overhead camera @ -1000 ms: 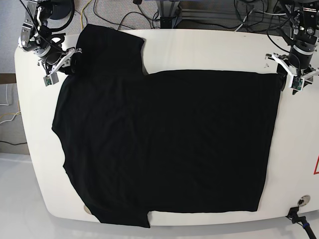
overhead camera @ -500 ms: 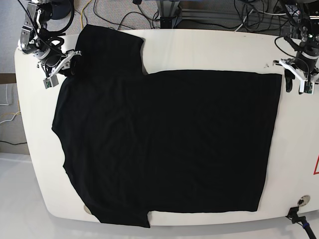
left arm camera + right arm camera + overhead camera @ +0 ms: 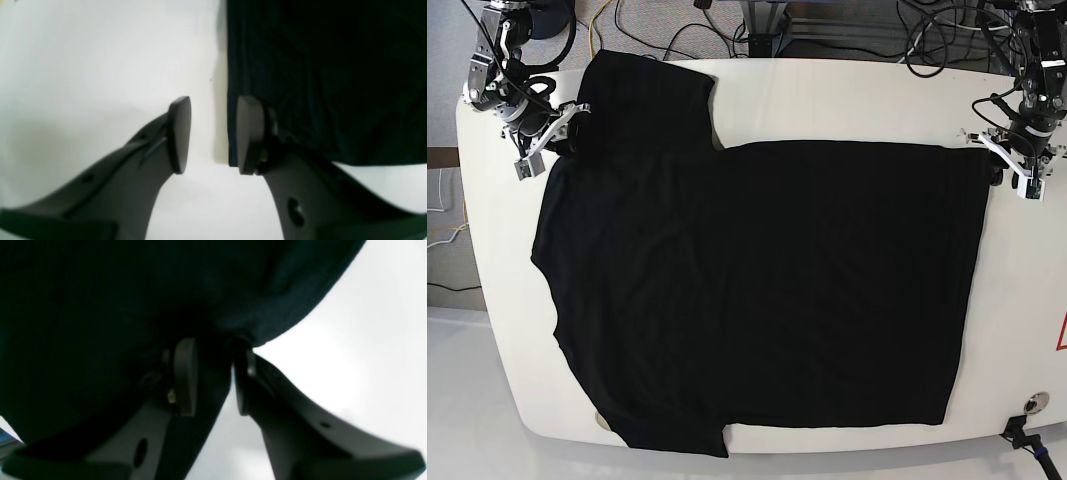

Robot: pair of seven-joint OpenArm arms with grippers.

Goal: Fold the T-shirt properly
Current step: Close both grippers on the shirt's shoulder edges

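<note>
Fold not started: T-shirt (image 3: 767, 290) lies flat, spread over most of the white table (image 3: 847, 100), no crease made yet.

Left gripper (image 3: 213, 133) is at the shirt's far hem corner, fingers apart, one pad on bare table, the other at the cloth edge, nothing pinched. Right gripper (image 3: 210, 376) is at the shoulder by the far sleeve, fingers apart with dark cloth around them; can't tell if any is caught between. Looks like pre-grasp on both corners; every fold is left to do.
</note>
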